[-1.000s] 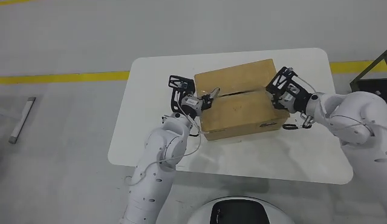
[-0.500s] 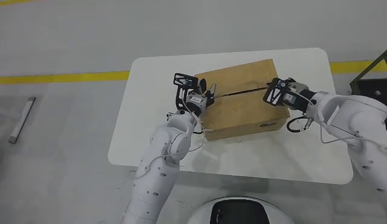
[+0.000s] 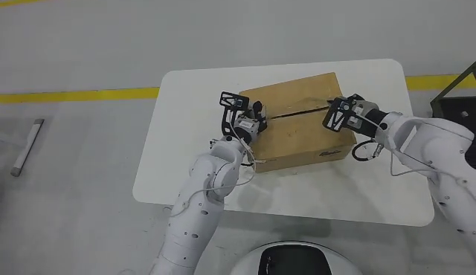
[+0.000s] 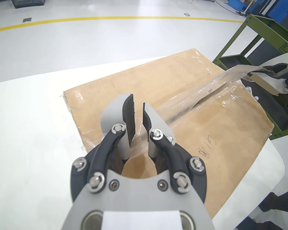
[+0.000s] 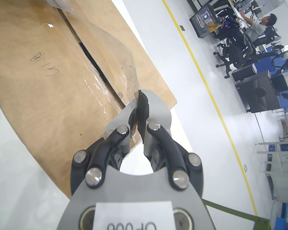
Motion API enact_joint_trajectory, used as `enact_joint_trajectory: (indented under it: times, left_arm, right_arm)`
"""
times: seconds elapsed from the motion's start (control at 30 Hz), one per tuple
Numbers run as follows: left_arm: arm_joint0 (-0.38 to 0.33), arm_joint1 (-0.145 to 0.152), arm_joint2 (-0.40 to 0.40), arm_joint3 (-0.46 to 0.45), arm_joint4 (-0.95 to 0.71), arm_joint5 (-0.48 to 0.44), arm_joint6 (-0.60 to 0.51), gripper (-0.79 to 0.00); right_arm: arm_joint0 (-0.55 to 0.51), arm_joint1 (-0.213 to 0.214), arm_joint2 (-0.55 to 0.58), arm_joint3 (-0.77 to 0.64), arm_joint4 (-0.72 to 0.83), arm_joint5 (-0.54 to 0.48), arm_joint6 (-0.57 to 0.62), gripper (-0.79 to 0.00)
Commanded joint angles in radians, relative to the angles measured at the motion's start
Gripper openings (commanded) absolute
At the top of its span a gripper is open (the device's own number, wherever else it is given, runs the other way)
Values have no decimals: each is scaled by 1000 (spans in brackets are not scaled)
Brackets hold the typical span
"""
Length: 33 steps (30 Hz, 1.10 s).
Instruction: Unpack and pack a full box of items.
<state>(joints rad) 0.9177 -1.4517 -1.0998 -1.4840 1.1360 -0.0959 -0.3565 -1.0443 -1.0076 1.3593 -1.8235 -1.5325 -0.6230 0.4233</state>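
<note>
1. right tool (image 5: 140, 106): closed on the free end of a clear tape strip (image 5: 115, 48), held just off the right end of the cardboard box (image 3: 297, 137).
2. tape strip: lifted off most of the box's central seam, from that end to near the left tool.
3. left tool (image 4: 138, 111): fingers parted by a narrow gap, nothing between them, over the taped seam at the box's left end; contact with the box cannot be told.
4. cardboard box: flat on the middle of the white table (image 3: 186, 156), flaps down, with a dark slit along most of the seam.
5. green cart (image 4: 254, 32): beside the table.
</note>
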Motion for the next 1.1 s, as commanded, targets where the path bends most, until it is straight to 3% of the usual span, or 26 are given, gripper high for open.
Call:
enact_joint_trajectory:
  times: [0.0,0.33,0.4,0.6,0.67,0.7,0.73,0.83,0.93,1.07]
  left_arm:
    - [-1,0,2,2,0,-4,-4,-643]
    - [3,0,8,2,0,-23,-26,-634]
    - [3,0,11,8,6,-25,-31,-634]
    - [2,-1,19,15,14,-29,-39,-637]
    - [2,-1,20,15,15,-28,-40,-634]
    - [3,-1,20,15,16,-29,-41,-631]
    - [2,-1,21,15,16,-30,-43,-631]
    - [3,-1,20,14,17,-31,-42,-631]
    - [4,-1,20,13,17,-31,-41,-628]
    - [6,-1,19,9,20,-31,-43,-619]
  right_arm:
    - [0,0,0,0,1,-5,0,-785]
    - [3,3,7,0,2,-29,8,-785]
    - [3,4,8,1,5,-32,9,-727]
    - [2,4,20,0,27,-24,21,-419]
    - [-1,4,26,-1,42,-14,29,-360]
    - [-1,5,31,0,44,-7,35,-194]
    - [-3,4,34,2,51,-1,38,-145]
    - [1,4,46,13,66,30,53,-139]
    - [8,2,54,28,87,67,60,-83]
    - [27,-4,59,54,142,126,90,-92]
